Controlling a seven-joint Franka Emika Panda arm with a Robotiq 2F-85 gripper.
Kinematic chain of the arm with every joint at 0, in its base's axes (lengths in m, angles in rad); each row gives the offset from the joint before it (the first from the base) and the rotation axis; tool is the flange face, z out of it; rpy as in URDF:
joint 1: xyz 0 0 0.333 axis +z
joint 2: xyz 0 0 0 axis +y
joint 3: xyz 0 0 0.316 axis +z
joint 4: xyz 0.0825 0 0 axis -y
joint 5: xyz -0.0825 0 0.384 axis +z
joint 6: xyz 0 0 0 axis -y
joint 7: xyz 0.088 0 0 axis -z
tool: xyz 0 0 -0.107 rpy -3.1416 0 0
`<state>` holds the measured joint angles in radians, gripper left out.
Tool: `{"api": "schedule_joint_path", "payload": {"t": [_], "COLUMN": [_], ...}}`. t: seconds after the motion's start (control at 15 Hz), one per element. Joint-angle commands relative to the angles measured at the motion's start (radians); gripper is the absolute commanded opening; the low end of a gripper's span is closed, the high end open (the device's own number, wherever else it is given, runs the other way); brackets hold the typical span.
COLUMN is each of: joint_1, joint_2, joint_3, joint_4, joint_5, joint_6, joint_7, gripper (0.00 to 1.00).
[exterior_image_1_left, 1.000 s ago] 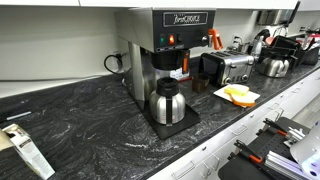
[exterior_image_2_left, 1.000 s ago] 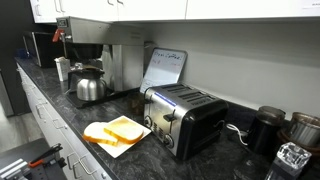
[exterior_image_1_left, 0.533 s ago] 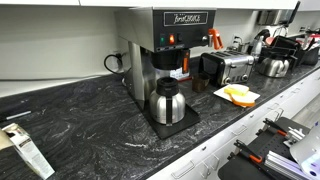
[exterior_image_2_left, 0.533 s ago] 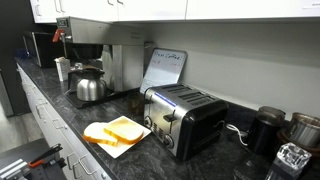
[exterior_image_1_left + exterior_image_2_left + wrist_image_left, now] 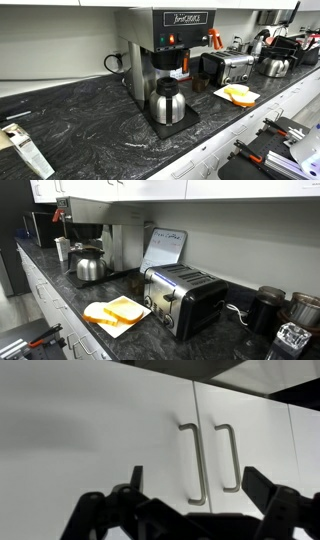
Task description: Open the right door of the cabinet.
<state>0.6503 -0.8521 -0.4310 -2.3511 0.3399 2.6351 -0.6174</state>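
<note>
Facing a white cabinet front, the gripper [image 5: 195,500] is shown in the wrist view with its two dark fingers [image 5: 134,482] spread wide apart and nothing held between them. Both fingertips are kept short of the panels, and no contact with them can be made out. Between the fingers, two slim metal bar handles are framed side by side, upright and close to the seam where the doors meet. The left handle [image 5: 196,465] is mounted on the left door [image 5: 90,430], and the right handle [image 5: 230,458] is mounted on the right door [image 5: 268,430]. Both doors are seen flush and shut. The right door is placed ahead of the gripper, slightly toward its right finger. In both exterior views, a dark marbled counter [image 5: 80,120] is shown. A coffee machine [image 5: 165,50] is set on it, with a steel carafe [image 5: 166,102] under its spout. In an exterior view, a chrome toaster [image 5: 185,298] is stood beside a plate [image 5: 100,320] of yellow slices, and white upper cabinets [image 5: 230,188] are hung above the counter. Which of these cabinets is the one in the wrist view cannot be told.
</note>
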Motion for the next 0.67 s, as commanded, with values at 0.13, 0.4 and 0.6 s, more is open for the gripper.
{"api": "schedule_joint_path", "payload": {"t": [0.13,0.4,0.6], "joint_1": [0.041,0.041,0.051], "joint_2": [0.014,0.015,0.017], "joint_3": [-0.022,-0.023,-0.026], "joint_4": [0.015,0.017,0.02], "joint_5": [0.013,0.013,0.017], "joint_6": [-0.009,-0.011,-0.009], "joint_7": [-0.045,-0.052,-0.058], "gripper": [1.0,1.0,1.0]}}
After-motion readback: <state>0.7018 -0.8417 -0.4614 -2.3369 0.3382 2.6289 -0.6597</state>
